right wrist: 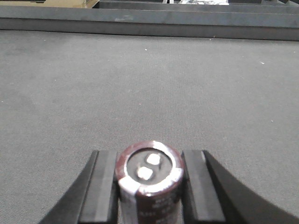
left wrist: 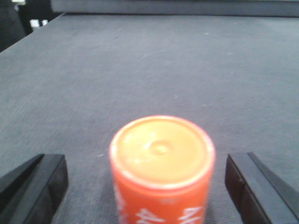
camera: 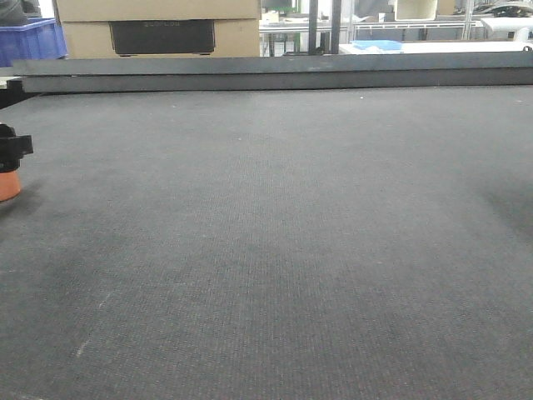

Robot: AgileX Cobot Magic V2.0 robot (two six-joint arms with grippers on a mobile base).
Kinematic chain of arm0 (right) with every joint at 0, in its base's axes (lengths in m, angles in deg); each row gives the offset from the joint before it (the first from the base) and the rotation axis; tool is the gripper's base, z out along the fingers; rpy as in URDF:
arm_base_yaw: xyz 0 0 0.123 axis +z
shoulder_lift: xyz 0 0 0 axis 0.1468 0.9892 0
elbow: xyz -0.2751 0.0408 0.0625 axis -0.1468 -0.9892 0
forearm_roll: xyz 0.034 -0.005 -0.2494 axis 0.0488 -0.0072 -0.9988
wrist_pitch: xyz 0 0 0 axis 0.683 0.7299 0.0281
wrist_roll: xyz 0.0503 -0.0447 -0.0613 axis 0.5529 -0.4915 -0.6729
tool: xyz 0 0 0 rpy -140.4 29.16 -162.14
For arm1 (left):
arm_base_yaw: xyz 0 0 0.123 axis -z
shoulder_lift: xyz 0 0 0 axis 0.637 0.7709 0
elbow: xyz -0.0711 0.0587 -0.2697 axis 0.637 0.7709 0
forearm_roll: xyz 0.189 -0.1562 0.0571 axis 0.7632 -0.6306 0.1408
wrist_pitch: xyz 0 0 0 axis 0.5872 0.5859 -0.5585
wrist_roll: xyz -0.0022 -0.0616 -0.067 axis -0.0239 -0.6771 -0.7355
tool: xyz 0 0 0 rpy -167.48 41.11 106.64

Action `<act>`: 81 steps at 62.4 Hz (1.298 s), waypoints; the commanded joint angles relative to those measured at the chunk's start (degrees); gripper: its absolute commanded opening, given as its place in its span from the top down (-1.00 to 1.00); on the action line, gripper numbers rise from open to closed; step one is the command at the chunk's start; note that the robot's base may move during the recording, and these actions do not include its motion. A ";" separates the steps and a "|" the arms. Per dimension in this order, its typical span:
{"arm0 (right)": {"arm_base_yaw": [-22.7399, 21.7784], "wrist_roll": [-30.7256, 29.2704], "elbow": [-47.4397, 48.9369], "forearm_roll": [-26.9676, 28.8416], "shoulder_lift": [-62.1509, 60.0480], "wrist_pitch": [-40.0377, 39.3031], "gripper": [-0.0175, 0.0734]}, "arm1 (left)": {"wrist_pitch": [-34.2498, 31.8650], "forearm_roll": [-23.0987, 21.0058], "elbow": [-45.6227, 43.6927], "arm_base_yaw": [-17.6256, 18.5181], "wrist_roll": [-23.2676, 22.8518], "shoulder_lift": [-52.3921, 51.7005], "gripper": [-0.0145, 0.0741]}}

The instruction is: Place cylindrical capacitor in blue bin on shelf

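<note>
In the right wrist view the cylindrical capacitor (right wrist: 149,179), dark brown with a silvery top rim and a pale stripe, stands upright between my right gripper's (right wrist: 149,189) fingers. Both pads touch its sides, so the gripper is shut on it, low over the grey mat. In the left wrist view my left gripper (left wrist: 147,186) is open wide, its fingers (left wrist: 35,186) well apart from the orange cylinder (left wrist: 161,168) that stands between them. That cylinder and part of the left gripper show at the front view's left edge (camera: 8,171). The steel shelf is not in view.
The dark grey mat (camera: 275,233) covers the table up to a raised dark rail (camera: 275,75) along the back. Behind it stand a blue crate (camera: 29,42) at the far left, a cardboard box (camera: 158,29) just right of it, and metal racks at the right.
</note>
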 commanded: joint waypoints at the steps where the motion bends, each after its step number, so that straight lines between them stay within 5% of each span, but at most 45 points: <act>1: -0.01 -0.17 0.18 -0.27 -0.64 -1.22 0.97 | -0.21 -2.03 -0.51 0.37 -0.63 0.85 -0.66; 15: -0.01 -0.17 0.18 -0.27 -0.64 -1.22 0.97 | 0.79 -2.03 -1.32 0.37 -0.63 1.68 -0.59; 23: -0.01 -0.17 0.18 -0.27 -0.64 -1.22 0.97 | 0.97 -2.03 -1.49 0.37 -0.63 1.68 -0.11; 34: -0.01 -0.17 0.18 -0.27 -0.64 -1.22 0.97 | 1.91 -1.90 -1.49 0.37 -0.63 1.43 0.93; 44: -0.01 -0.17 0.18 -0.27 -0.64 -1.22 0.97 | 6.72 -1.73 -1.49 0.37 -0.63 -1.82 0.92; 56: -0.01 -0.17 2.68 -0.27 -1.02 2.80 0.97 | 22.47 -1.73 -2.76 0.37 -0.63 -13.80 0.92; 81: -0.01 -0.17 24.25 -2.20 -1.63 41.48 0.97 | 70.35 3.88 -19.20 0.37 -0.63 -35.50 0.92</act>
